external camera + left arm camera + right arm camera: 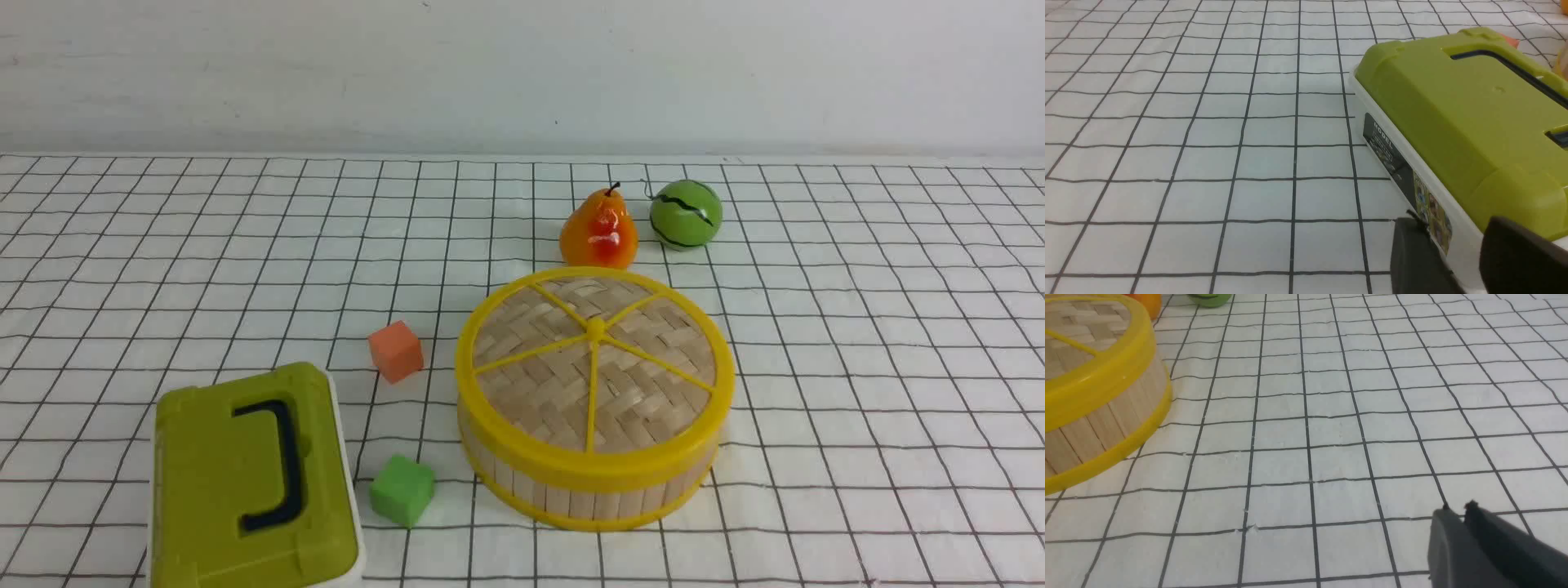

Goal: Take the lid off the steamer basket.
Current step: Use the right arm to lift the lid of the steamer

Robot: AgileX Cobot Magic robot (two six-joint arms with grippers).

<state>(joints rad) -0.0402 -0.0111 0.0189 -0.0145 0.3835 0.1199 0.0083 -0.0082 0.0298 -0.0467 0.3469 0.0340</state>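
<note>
The lid (596,359) is seen lying flat on the steamer basket (588,490), near the middle of the tabletop (857,367). An orange block (396,351) and a green block (402,490) are placed to its left, beside a green box (253,482). The right tool (1458,507) is closed, with nothing in it. The left tool (1453,222) is seen with its fingers (1414,257) apart, close to the box.

The left gripper (1453,230) hangs low with its dark jaws parted, while the right gripper (1458,509) hovers low, its jaws pressed together and empty.
</note>
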